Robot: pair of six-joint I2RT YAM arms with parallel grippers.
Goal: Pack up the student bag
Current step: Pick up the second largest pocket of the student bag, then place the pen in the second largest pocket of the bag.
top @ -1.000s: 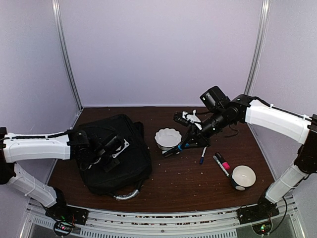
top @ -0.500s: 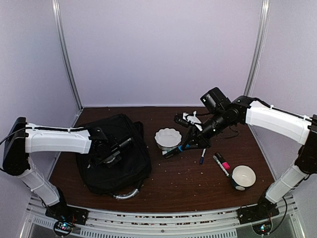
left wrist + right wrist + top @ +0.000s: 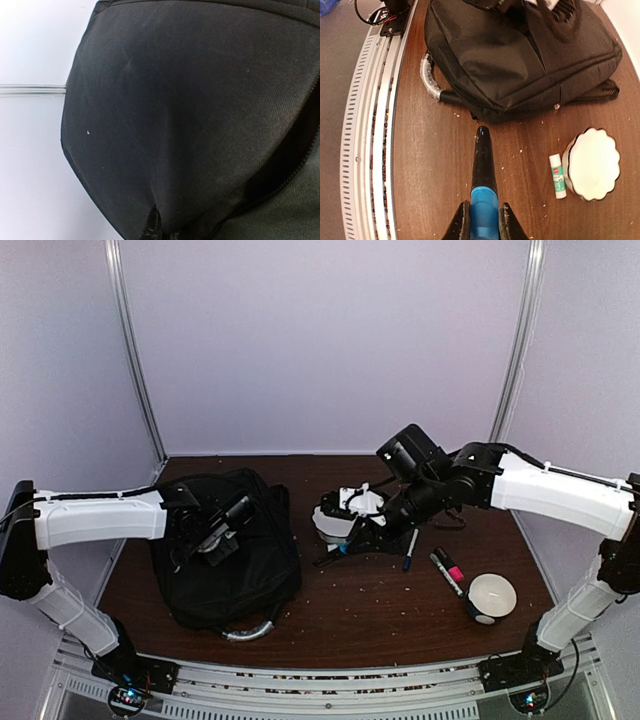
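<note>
The student bag (image 3: 235, 575), a large black backpack, lies on the left of the table with its silvery-grey handle (image 3: 255, 632) towards the near edge. My left gripper (image 3: 205, 540) rests on top of it, shut and pinching a fold of its black fabric (image 3: 165, 125), which fills the left wrist view. My right gripper (image 3: 355, 538) is shut on a marker (image 3: 482, 165) with a blue body and a black cap. The marker points at the bag (image 3: 520, 55) from just above the table, a short way from its edge.
A white scalloped bowl (image 3: 592, 162) and a glue stick (image 3: 557, 175) lie behind the marker. A blue pen (image 3: 410, 548), a pink marker (image 3: 448, 570) and a white round container (image 3: 492, 597) sit at the right. The metal rail (image 3: 370, 125) runs along the near edge.
My left gripper has closed on the bag's fabric. My right arm has carried the marker left, still in front of the bowl and closer to the bag.
</note>
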